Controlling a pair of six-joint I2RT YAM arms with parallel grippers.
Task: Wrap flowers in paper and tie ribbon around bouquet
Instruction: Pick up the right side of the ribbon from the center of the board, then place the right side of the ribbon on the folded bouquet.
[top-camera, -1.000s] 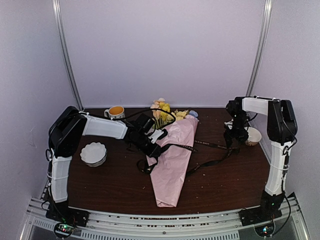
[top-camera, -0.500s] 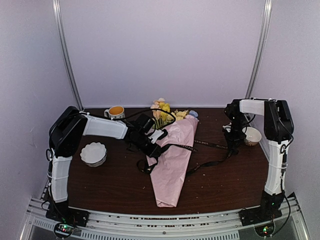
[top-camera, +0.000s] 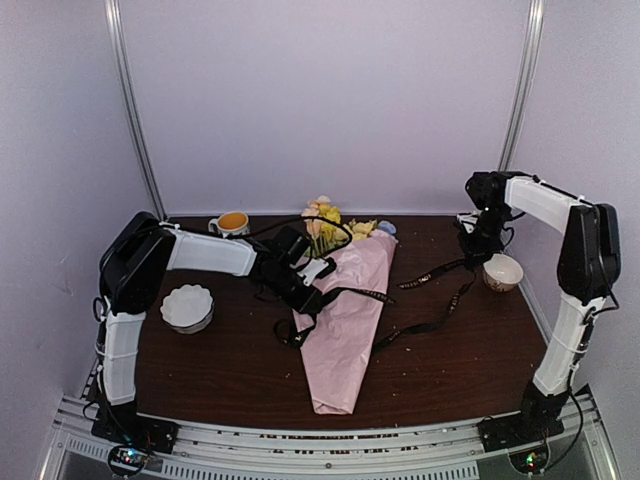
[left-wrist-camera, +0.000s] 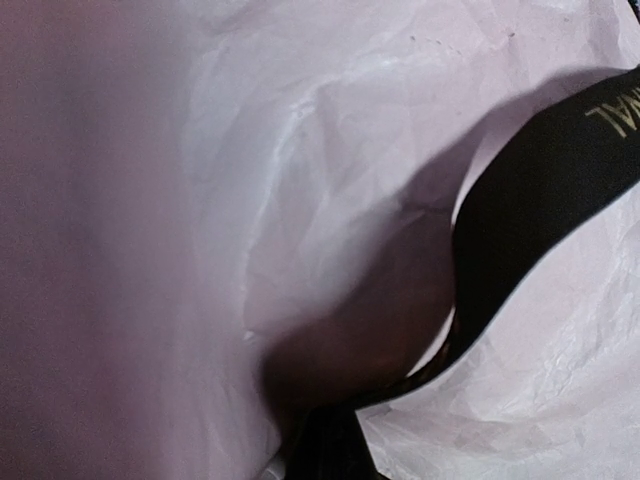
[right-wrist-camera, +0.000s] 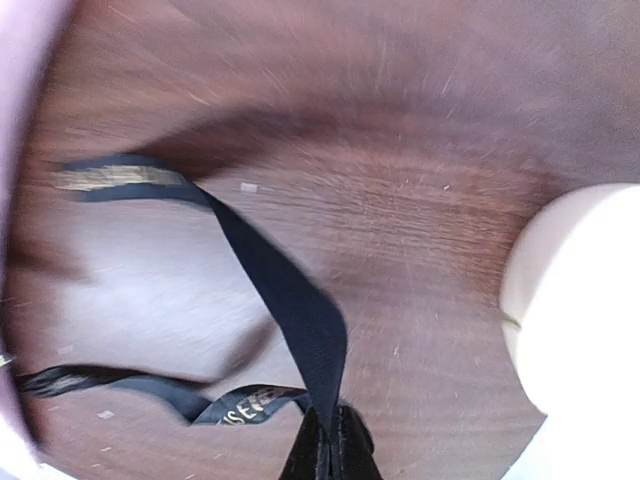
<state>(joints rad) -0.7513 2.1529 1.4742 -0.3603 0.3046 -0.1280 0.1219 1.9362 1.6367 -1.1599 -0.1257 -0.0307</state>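
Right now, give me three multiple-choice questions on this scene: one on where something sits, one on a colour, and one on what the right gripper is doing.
1. Where is the fluted white dish?
A) left of the bouquet
B) right of it
C) on top of it

2. What colour is the paper around the flowers?
A) blue
B) pale pink
C) green

3. The right gripper is:
A) open, holding nothing
B) shut on the ribbon
C) shut on a flower stem

Answers:
1 A: in the top view the dish lies left of the cone.
2 B: the wrapped cone is pale pink.
3 B: the right wrist view shows the black ribbon pinched between closed fingers.
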